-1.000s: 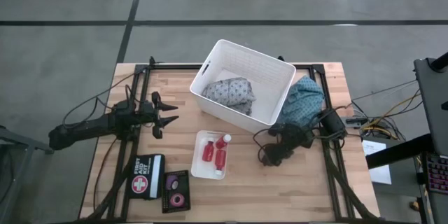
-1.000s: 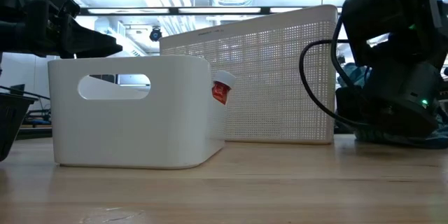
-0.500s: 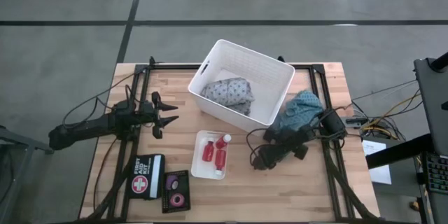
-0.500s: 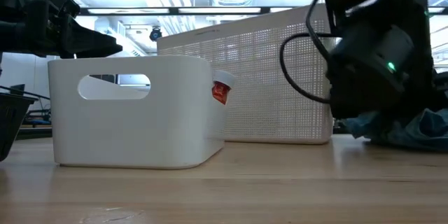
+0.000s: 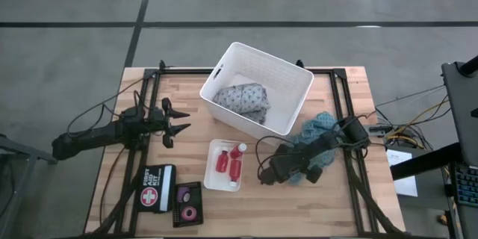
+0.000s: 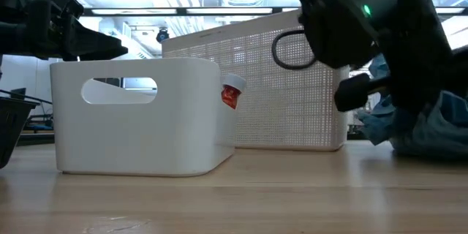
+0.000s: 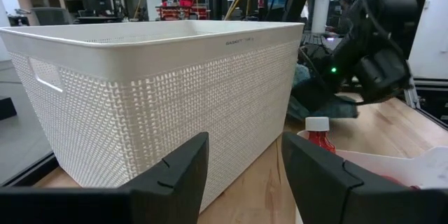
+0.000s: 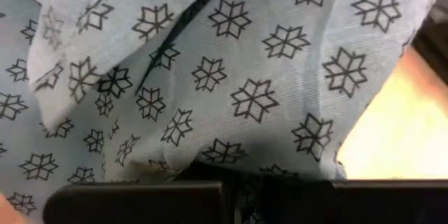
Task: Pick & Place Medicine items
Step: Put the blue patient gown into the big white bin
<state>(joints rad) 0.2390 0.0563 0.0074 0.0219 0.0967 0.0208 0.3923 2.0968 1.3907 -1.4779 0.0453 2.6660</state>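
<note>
Red bottles with white caps [image 5: 230, 161] lie in a small white tray [image 5: 212, 173]; one bottle [image 7: 320, 137] shows in the left wrist view. Pink and dark tape rolls [image 5: 187, 203] sit in a dark box near the front edge. My right gripper [image 5: 278, 170] is right of the tray, shut on a teal star-patterned cloth [image 5: 320, 127], which fills the right wrist view [image 8: 231, 77]. My left gripper [image 5: 176, 123] waits open at the table's left, level, with nothing between its fingers. My right gripper is shut on the teal cloth, which lies over the fingers [image 8: 140, 196] and hides the place of contact. Folds of it [image 8: 168, 49] rise right in front of the gripper. The gripper slants downward. The rest of the cloth trails under the arm onto the table [image 5: 308, 173].
A big white basket [image 5: 287, 67] holding a grey patterned cloth [image 5: 243, 98] stands at the back centre. A first aid kit [image 5: 155, 187] lies left of the dark box. Bare wood lies along the near right of the table [image 5: 299, 209].
My right gripper has gone toward the table's near-left, closer to the small tray, tipping as it went and staying shut. The teal cloth has been drawn along with it, from beside the basket's right side toward the near edge.
</note>
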